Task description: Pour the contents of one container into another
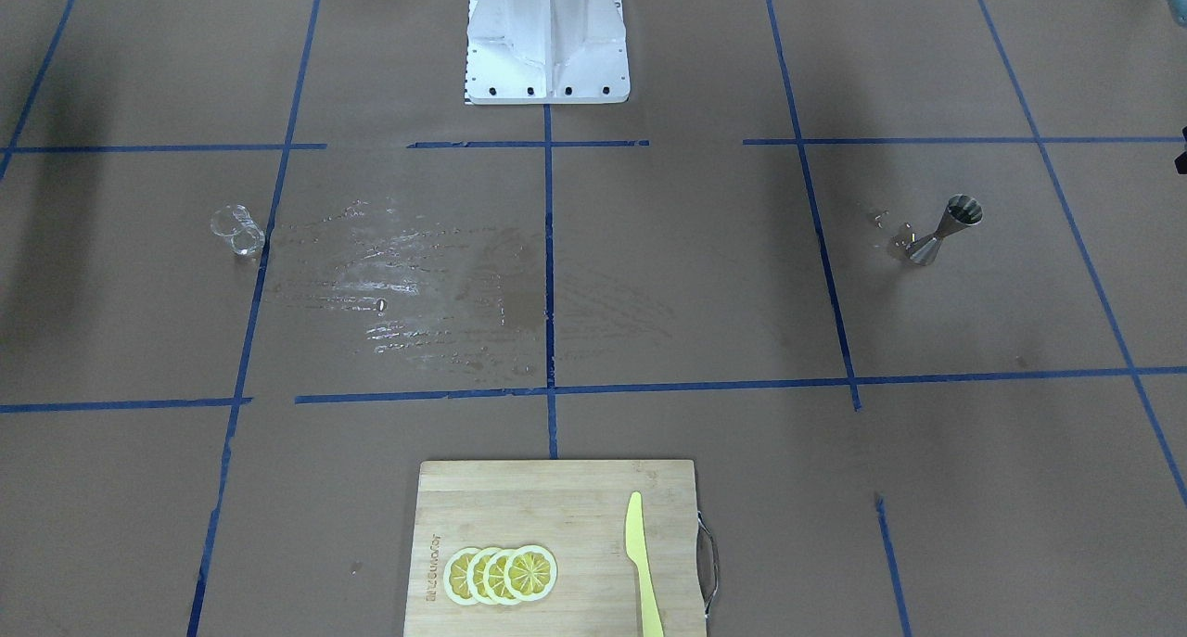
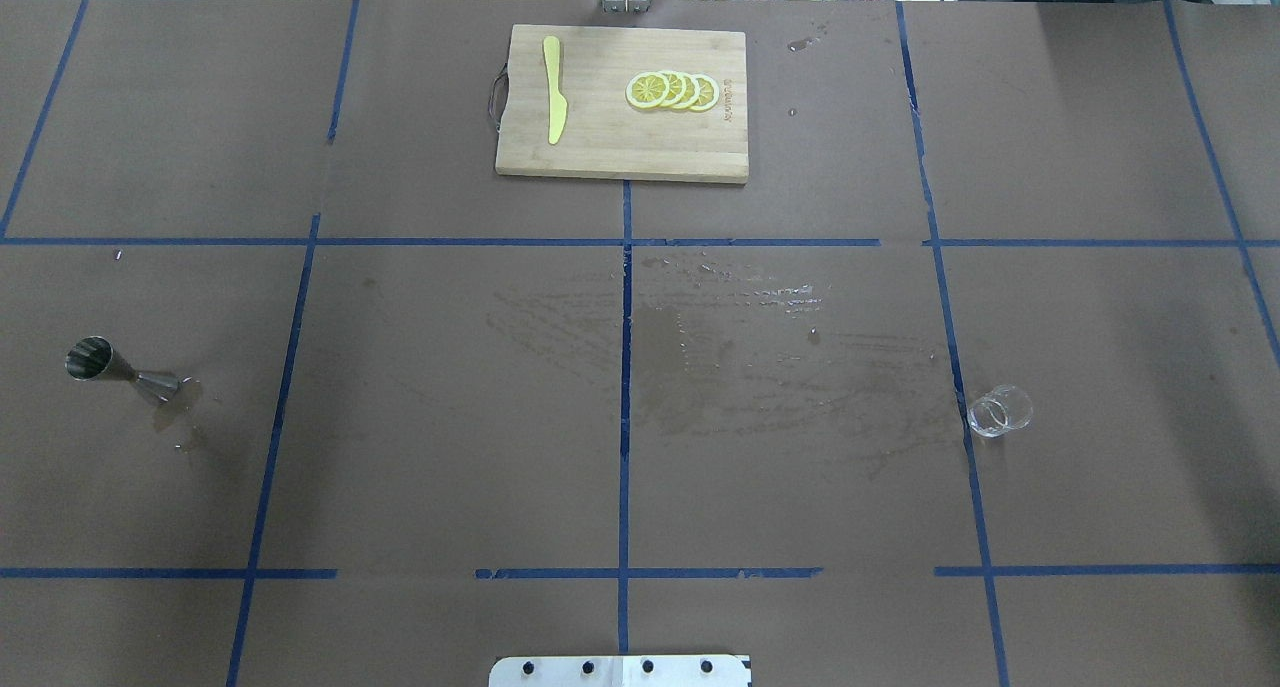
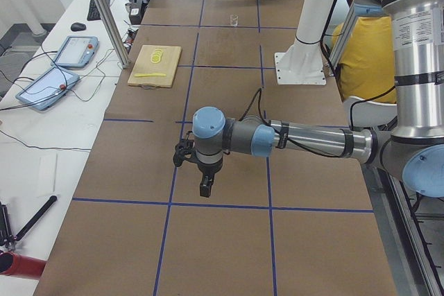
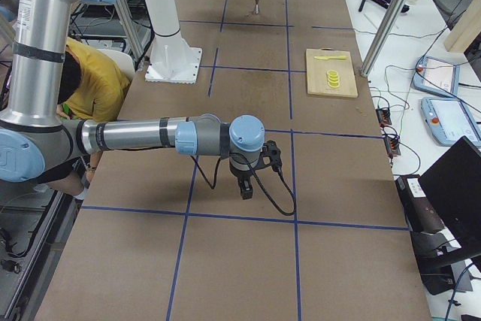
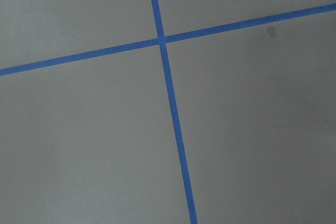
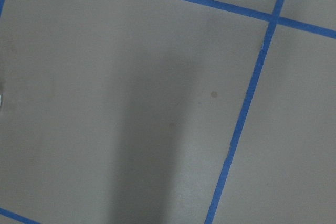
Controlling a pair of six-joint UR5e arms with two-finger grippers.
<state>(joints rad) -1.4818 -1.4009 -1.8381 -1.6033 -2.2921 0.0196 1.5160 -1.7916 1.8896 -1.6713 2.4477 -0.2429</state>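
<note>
The clear glass tumbler [image 2: 998,413] [image 1: 238,230] stands on the brown table on the robot's right side, small and far in the exterior left view [image 3: 234,20]. The silver jigger [image 2: 110,369] [image 1: 944,230] stands upright on the robot's left side, with small droplets beside it, and shows far off in the exterior right view [image 4: 257,3]. My left gripper [image 3: 206,186] hangs above the table's near end in the exterior left view; my right gripper [image 4: 245,189] does the same in the exterior right view. Both are far from the containers, and both are open. The wrist views show only paper and blue tape.
A wooden cutting board [image 2: 600,147] with lemon slices [image 2: 672,90] and a yellow knife [image 2: 553,102] lies at the table's far side. A wet smear [image 2: 740,337] spreads across the middle. The white robot base [image 1: 547,34] stands at the near edge. A person in yellow [image 3: 364,53] sits behind it.
</note>
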